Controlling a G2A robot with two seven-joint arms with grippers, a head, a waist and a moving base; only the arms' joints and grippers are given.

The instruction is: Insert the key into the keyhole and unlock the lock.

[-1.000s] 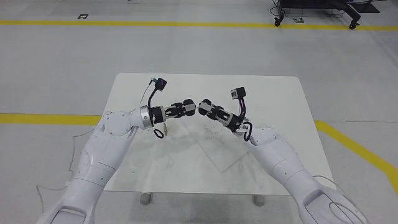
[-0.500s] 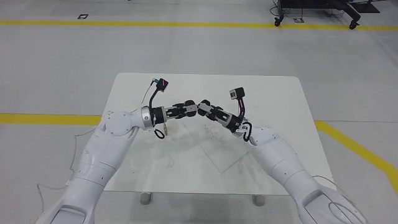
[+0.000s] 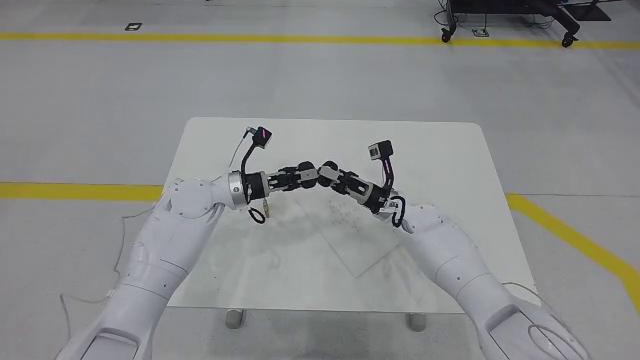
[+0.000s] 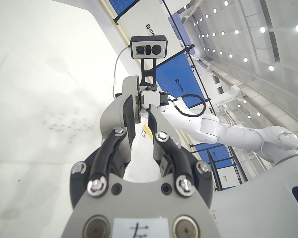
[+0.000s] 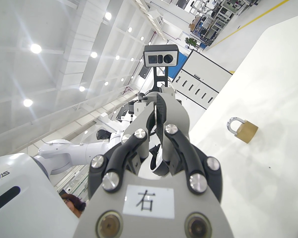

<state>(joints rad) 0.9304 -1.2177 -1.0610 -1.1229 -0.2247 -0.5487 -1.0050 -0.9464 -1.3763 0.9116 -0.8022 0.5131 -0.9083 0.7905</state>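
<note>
Right wrist view gives you the clearest read. The right end effector [image 5: 156, 103] is pressed together on a thin silvery piece, the key [image 5: 155, 114], which you see edge-on between its black ridged pads [image 5: 161, 115]. Off to one side, the lock [image 5: 245, 129] lies on the white bench [image 5: 268, 80]. It is a brass padlock resting flat, with its silver shackle arching out of the body. It sits well apart from both end effectors, and nothing touches it.

Turn to the left wrist view and you find the left end effector [image 4: 139, 105] with its fingers [image 4: 114, 117] spread by a narrow gap, with pale background showing through between the two dark pads. The tip of the right end effector faces it head-on, right at its fingertips, and one ridged black pad sits just beside the left's inner pad. You cannot tell from here whether the left fingers touch the key or the other end effector.

From the top view, you see both arms bent inward over the middle of the bench, the left arm coming in from its own side and the right from the other. Their tips meet nose to nose near the bench's centre. Both wrist cameras stand up on their brackets, just behind the meeting point on either side.
</note>
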